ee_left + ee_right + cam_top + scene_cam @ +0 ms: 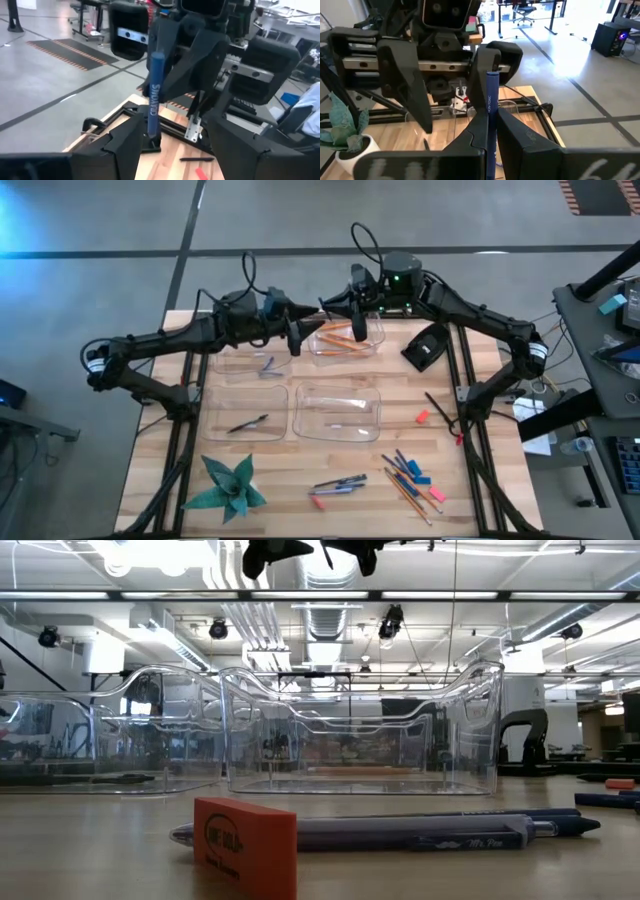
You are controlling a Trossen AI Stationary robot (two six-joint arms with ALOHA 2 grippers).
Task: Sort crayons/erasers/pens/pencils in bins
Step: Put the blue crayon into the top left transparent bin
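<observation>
Two dark robot arms are seen meeting above the far edge of a wooden desk point(400, 430). A blue crayon point(491, 107) is held upright between them. The right hand point(490, 132) is pressed together on this crayon, its two fingers pinching the lower part while the upper end stands clear above them. The left hand point(170, 137) is half open, its fingers standing apart on either side of the same crayon without being seen to touch it. From the left wrist, the crayon is seen as a blue stick with white lettering, gripped from behind by the other arm's fingers.

From above, both hands are found over the far middle of the desk, beside the far-right bin point(345, 340), in which orange pencils point(340, 338) lie. Four clear bins are set in a two-by-two block at the desk's centre. Two small sticks lie in the far-left bin point(245, 365), a dark pen point(248, 423) in the near-left bin point(245, 412), and something faint and thin in the near-right bin point(338, 412).

Near the front edge, loose pens point(338, 483) and a pink eraser point(319, 502) are seen, and toward the front-right corner a heap of pencils, crayons and erasers point(412, 478). Another red eraser point(422, 417) lies near the right edge. A green potted plant point(228, 485) sits at the front-left corner.
</observation>
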